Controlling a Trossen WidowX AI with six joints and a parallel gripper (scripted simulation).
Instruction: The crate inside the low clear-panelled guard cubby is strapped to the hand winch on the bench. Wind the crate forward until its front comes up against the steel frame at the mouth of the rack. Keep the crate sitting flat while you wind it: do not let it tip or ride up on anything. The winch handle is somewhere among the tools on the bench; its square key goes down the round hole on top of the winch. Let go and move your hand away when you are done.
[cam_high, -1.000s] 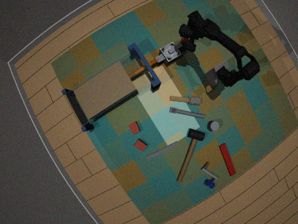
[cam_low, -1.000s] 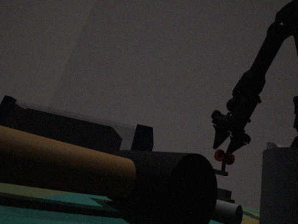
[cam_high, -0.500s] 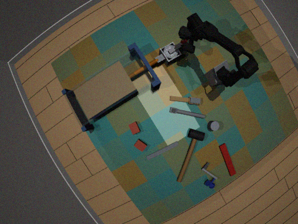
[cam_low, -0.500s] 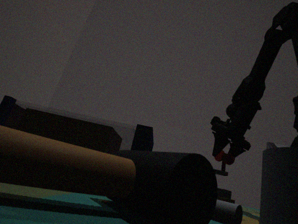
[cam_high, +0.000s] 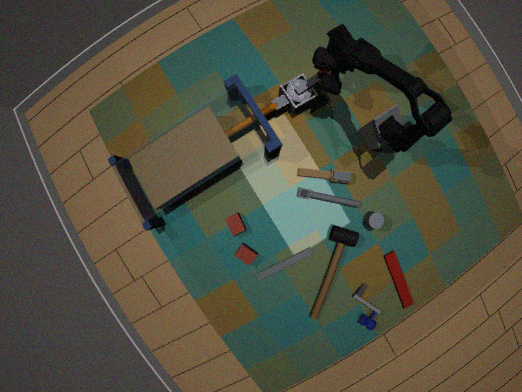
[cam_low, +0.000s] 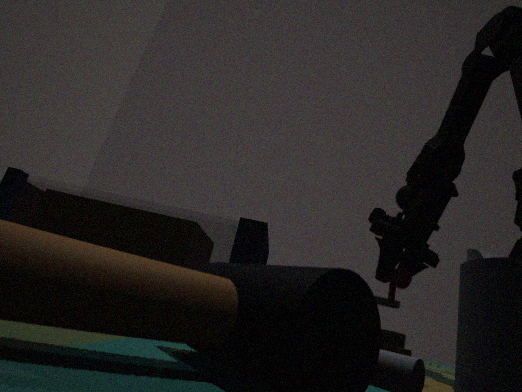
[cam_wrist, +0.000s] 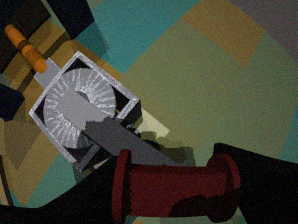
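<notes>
Winch (cam_high: 301, 95) (cam_wrist: 99, 82) with one handle (cam_high: 309, 85) (cam_low: 391, 292) (cam_wrist: 165, 187) on top.
Fingers (cam_high: 330, 82) (cam_low: 384, 260) stand apart, one at each end of its red grip; whether clamped, cannot tell. One crate (cam_high: 185, 155) (cam_low: 125, 230) lies beyond the winch's strap (cam_high: 244, 126) (cam_wrist: 26, 49).

On the desk (cam_high: 215, 312), you have a black-headed mallet (cam_high: 327, 280) (cam_low: 300, 320) with a wooden handle, a grey cylinder (cam_high: 374, 220) (cam_low: 487, 320) near its head, and a red bar (cam_high: 398, 279) to one side. You also see two small red blocks (cam_high: 235, 224) near each other, a flat grey strip (cam_high: 285, 263) lying between them and the mallet, and a wooden-handled brush-like tool (cam_high: 315, 173) beside a long grey tool (cam_high: 330, 197).
</notes>
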